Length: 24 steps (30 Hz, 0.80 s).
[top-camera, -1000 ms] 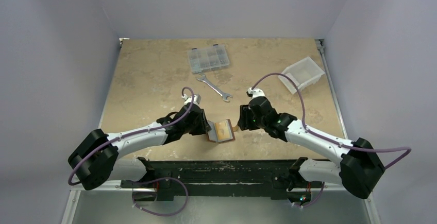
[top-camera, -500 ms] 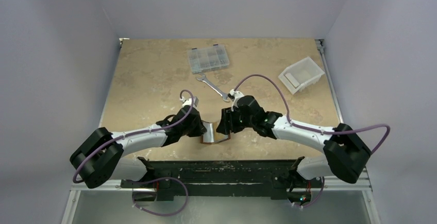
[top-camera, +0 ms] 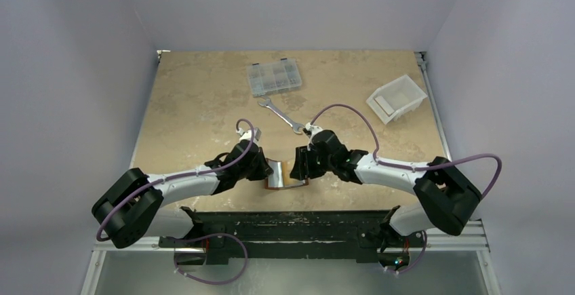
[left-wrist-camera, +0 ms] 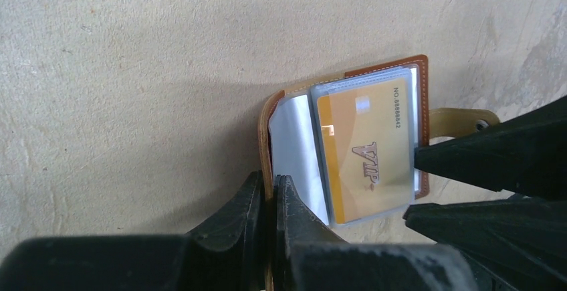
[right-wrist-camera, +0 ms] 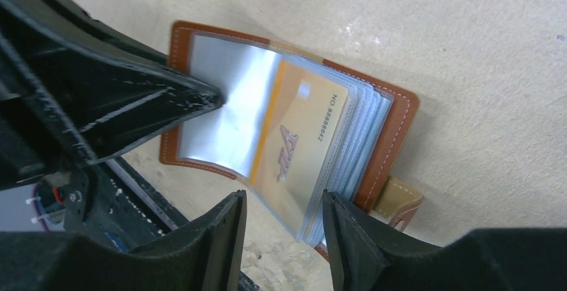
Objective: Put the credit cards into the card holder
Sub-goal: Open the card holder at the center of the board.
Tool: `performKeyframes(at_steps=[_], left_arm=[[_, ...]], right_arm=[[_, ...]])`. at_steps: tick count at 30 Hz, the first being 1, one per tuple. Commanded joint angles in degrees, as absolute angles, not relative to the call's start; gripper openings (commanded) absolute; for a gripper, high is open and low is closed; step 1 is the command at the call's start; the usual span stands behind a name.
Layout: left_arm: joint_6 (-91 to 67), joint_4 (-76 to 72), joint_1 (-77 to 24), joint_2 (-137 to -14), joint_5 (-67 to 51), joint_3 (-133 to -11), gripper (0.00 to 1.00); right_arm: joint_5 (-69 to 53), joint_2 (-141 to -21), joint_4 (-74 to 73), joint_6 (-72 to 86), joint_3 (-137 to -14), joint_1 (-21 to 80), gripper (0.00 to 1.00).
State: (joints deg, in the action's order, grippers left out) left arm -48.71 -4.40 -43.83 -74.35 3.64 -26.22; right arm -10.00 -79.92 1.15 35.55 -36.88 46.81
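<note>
Two grippers: my left gripper (left-wrist-camera: pixel 271 182) is clamped on the floppy leather cover of the open card holder (right-wrist-camera: pixel 401 120) lying between both, my right gripper (right-wrist-camera: pixel 282 204) half-open, empty, at the free edge of thin slippery sleeves (right-wrist-camera: pixel 227 104), probably the best pinch point, over the stiff orange card (right-wrist-camera: pixel 301 137).

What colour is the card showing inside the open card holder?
Golden orange card with darker VIP lettering; it shows best in the left wrist view.
</note>
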Motion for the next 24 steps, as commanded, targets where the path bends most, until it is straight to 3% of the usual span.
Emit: performKeyframes(at_steps=[1,12,20,21,24], left_arm=[[-48.1,-5.3,-43.5,-74.4,3.0,-25.3,0.00],[-49.0,-7.7,-43.6,-75.8,1.4,-24.9,0.00],[-50.4,-7.3,-43.5,-75.1,1.4,-25.0,0.00],[-50.8,-6.4,-43.5,-74.8,1.6,-25.2,0.01],[-51.6,-3.0,-43.2,-72.7,2.7,-25.5,0.18]], right_arm=[[-9.1,-81.9,3.2,35.3,-37.5,46.7,0.53],[-19.8,-80.0,15.2,40.7,-35.5,46.7,0.45],[-30.5,-84.8,29.5,46.2,-33.9,46.6,0.55],[-31.0,-85.3,30.2,46.4,-34.1,46.6,0.57],[-30.6,-86.9,29.5,46.0,-34.5,46.6,0.60]])
